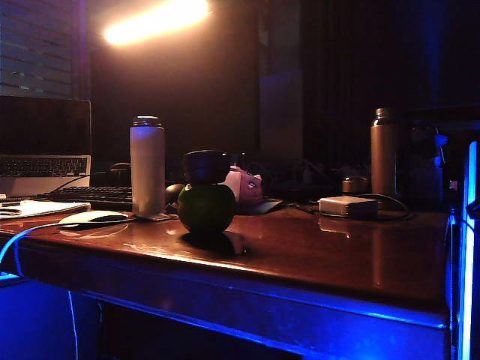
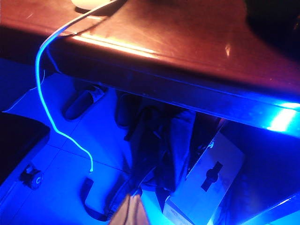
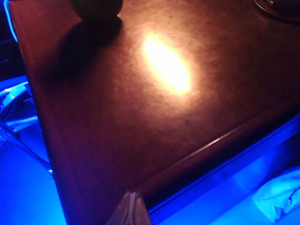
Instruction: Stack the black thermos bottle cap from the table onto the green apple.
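The black thermos bottle cap [image 1: 206,166] sits upright on top of the green apple [image 1: 206,209], which rests on the reddish-brown table [image 1: 322,255] left of centre. No arm or gripper shows in the exterior view. In the left wrist view my left gripper [image 2: 133,200] is shut and empty, off the table's front edge [image 2: 187,79] and over the floor. My right gripper [image 3: 132,193] is also shut and empty, at the table's edge [image 3: 197,154]. Far across the wood from it I see a dark round shape that looks like the apple [image 3: 97,7].
A white bottle [image 1: 148,165] stands just left of the apple and a pink-and-white lump [image 1: 244,184] behind it. A pale box with a cable [image 1: 347,206] and a bronze bottle [image 1: 383,154] are at the right. A mouse [image 1: 94,217], keyboard and laptop [image 1: 43,146] are at the left. Slippers [image 2: 84,103] and a white carton [image 2: 208,180] lie under the table.
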You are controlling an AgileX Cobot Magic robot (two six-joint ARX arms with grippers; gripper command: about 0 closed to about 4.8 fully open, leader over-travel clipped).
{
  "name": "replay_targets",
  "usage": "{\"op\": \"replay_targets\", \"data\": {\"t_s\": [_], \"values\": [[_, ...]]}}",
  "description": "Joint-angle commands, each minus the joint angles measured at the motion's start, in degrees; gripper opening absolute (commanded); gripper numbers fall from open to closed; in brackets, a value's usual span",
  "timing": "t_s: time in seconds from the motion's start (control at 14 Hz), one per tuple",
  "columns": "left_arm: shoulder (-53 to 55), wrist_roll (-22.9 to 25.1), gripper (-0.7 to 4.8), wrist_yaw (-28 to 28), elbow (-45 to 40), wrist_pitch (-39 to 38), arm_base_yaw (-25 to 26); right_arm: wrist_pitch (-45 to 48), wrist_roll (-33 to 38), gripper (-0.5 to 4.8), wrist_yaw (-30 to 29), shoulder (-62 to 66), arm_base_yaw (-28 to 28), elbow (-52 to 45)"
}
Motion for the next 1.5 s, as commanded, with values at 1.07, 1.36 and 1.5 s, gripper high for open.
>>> {"op": "replay_targets", "data": {"t_s": [1.07, 1.36, 1.5], "values": [[-15.78, 0.17, -0.03, 0.02, -1.66, -0.35, 8.83, 1.05, 0.28, 0.00, 0.79, -6.08, -7.69, -0.26], [-16.96, 0.17, -0.03, 0.00, -1.70, -0.17, 12.92, 5.29, 0.28, 0.00, 0.79, -8.09, -19.19, -1.77], [-16.96, 0.17, -0.03, 0.02, -1.70, -0.17, 12.90, 5.25, 0.28, 0.00, 0.79, -8.09, -24.68, -1.73]]}}
